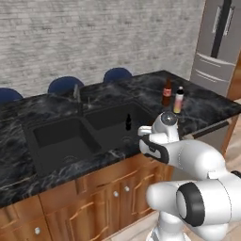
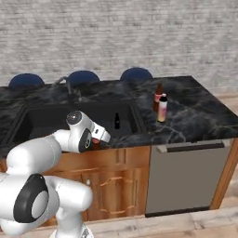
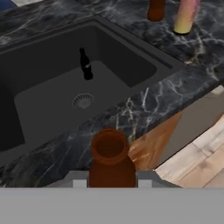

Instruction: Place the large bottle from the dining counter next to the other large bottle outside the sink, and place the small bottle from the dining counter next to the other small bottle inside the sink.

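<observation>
Hand view: the claw (image 3: 112, 183) at the lower centre of the frame is closed on the small bottle (image 3: 111, 159), a brownish-orange bottle seen from above with its open mouth toward the camera; a grey finger pad shows at each side of its body. The bottle hangs over the front edge of the tabletop (image 3: 144, 105), black with white veins, with wooden cabinet fronts and a pale plank floor at the lower right.

The sink (image 3: 131, 48) fills the upper left and centre of the hand view. Its near basin holds the other small bottle (image 3: 85, 64), a tiny black bottle standing upright on the basin floor just above the round drain (image 3: 82, 100). A second basin lies at the left edge; its contents cannot be made out.

At the top right of the hand view, on the tabletop outside the sink, stand the other large bottle (image 3: 155, 10), dark brown, and just to its right the large bottle (image 3: 185, 16), pale; both are cut off by the top of the frame.

Left base view: the two tall bottles appear upright side by side right of centre, the brown one (image 1: 167, 92) behind and left of the pale one (image 1: 179, 100). The black bottle (image 1: 128, 122) stands in the right basin, and the faucet (image 1: 77, 96) rises behind the divider. Three blue chairs (image 1: 65, 84) line the far side, before a grey brick wall.
</observation>
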